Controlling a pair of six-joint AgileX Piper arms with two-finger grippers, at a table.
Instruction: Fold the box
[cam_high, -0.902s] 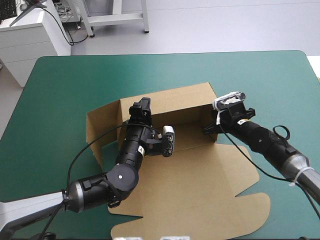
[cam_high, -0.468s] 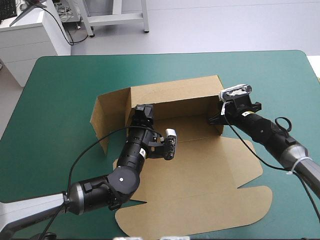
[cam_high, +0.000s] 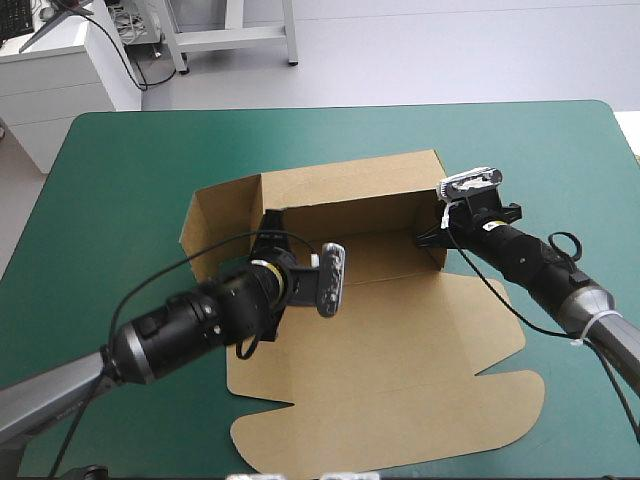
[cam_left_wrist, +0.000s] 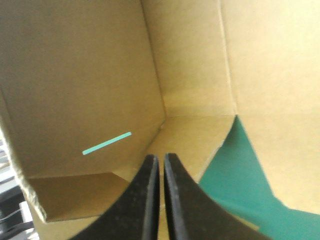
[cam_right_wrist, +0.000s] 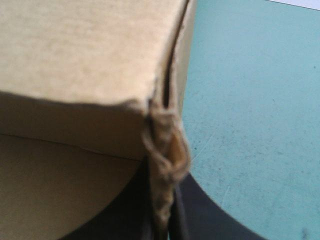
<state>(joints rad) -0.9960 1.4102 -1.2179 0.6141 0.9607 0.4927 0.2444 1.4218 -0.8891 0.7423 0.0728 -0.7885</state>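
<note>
**Box half raised: right corner held, left corner unheld**

Set-up: counter with a teal-green cover (cam_high: 110, 180). The brown cut-board box (cam_high: 420, 320) sits mid-counter. Its raised walls are toward the far edge, and its flat lid panel (cam_high: 400, 420) reaches almost to the near edge.

Left side: the left wall (cam_high: 215, 230) stands up but angles outward toward the counter's left edge, not square to the back wall (cam_high: 350, 215). The left gripper (cam_high: 272, 228) is above the box's open front, near its left end. In the wrist view its black fingers (cam_left_wrist: 145, 200) are clenched together with nothing between them, tips aimed at the corner crease. A thin slot (cam_left_wrist: 106, 143) in a wall ahead of them shows teal-green through it.

Right side: the right gripper (cam_high: 428, 240) is at the right back corner. Its fingers (cam_right_wrist: 200, 215) are clamped on the doubled board edge (cam_right_wrist: 165, 145), which looks frayed and crushed at the pinch.

Risks (judgement):
- Nothing holds the left wall, so it may fall open if the left gripper nudges it from inside.
- If the left tips push into the corner, the light box could slide toward the far edge and twist against the right-hand hold.
- The crushed right edge may tear or slip out under a sideways pull, dropping that corner.
</note>
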